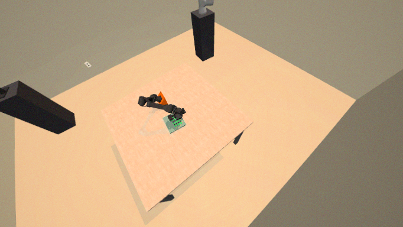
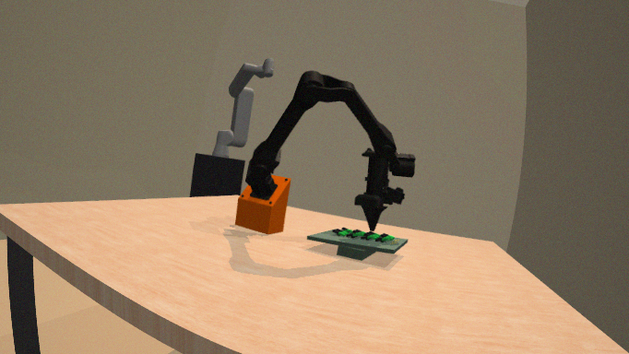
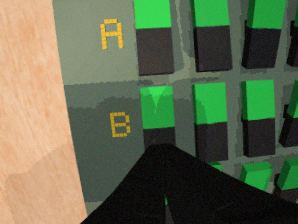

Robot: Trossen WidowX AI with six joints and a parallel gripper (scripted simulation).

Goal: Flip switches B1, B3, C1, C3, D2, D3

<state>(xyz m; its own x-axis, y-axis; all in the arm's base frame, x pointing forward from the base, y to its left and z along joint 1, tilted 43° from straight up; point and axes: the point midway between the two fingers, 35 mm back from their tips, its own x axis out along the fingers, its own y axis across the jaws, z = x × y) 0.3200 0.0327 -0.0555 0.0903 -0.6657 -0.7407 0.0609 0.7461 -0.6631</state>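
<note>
Nearest in the exterior view, the wooden table (image 1: 148, 159) (image 2: 207, 295) (image 3: 30, 100) carries the green panel (image 1: 170, 129) (image 2: 323, 239) (image 3: 100, 175) on a small stand, with the closed, empty jaws (image 1: 176, 116) (image 2: 373, 229) pointing down just over its switches. In the wrist view their tip covers part of the dark end of switch B1 (image 3: 157, 110), though whether they touch it I cannot tell. Beyond the panel sits the orange block (image 1: 163, 99) (image 2: 258, 214) bearing the black arm (image 1: 156, 105) (image 2: 286, 122), and farther back a grey arm (image 1: 202, 8) (image 2: 242, 115) stands on a dark pillar (image 1: 204, 35) (image 2: 217, 177).

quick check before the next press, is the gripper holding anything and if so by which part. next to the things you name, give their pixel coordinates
Nothing is held: the gripper (image 2: 372, 230) (image 3: 160, 155) is shut, its tips together.
</note>
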